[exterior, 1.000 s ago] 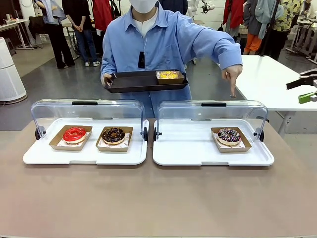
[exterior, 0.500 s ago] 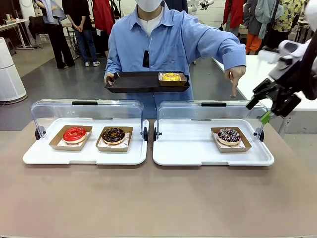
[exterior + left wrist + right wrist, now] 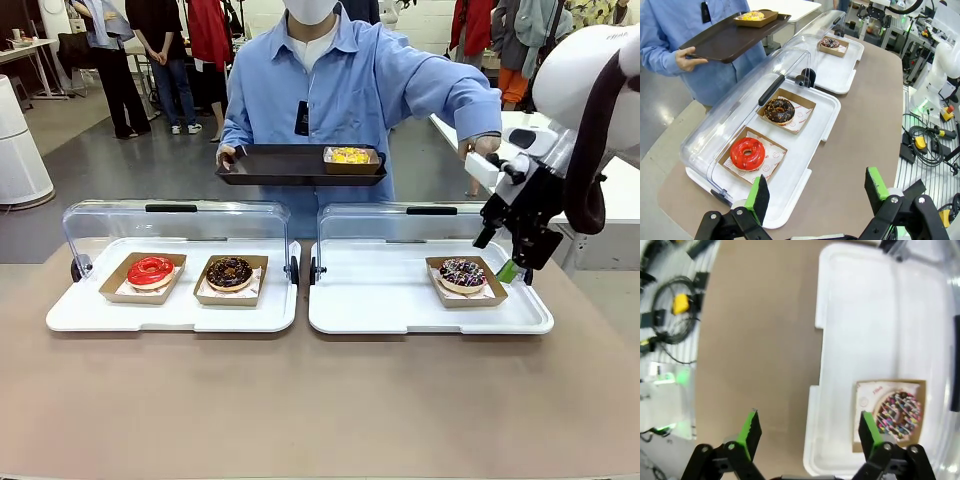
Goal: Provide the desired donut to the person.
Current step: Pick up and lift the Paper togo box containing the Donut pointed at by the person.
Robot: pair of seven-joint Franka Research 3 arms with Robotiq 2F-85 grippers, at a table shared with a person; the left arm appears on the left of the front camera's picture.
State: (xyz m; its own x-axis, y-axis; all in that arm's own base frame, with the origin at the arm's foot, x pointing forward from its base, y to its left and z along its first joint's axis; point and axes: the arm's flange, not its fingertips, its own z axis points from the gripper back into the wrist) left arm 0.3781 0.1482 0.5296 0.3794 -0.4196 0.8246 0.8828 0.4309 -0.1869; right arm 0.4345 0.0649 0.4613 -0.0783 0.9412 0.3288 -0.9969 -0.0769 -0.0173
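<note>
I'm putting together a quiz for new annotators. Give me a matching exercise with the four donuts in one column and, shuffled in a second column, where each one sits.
Column 1
1. red donut
2. chocolate donut
3. sprinkled donut
4. yellow donut

Column 2
a. alone on the right white tray
b. on the dark tray
c. left white tray, its left half
d. left white tray, its right half

Pairs: 1-c, 2-d, 3-a, 4-b
</note>
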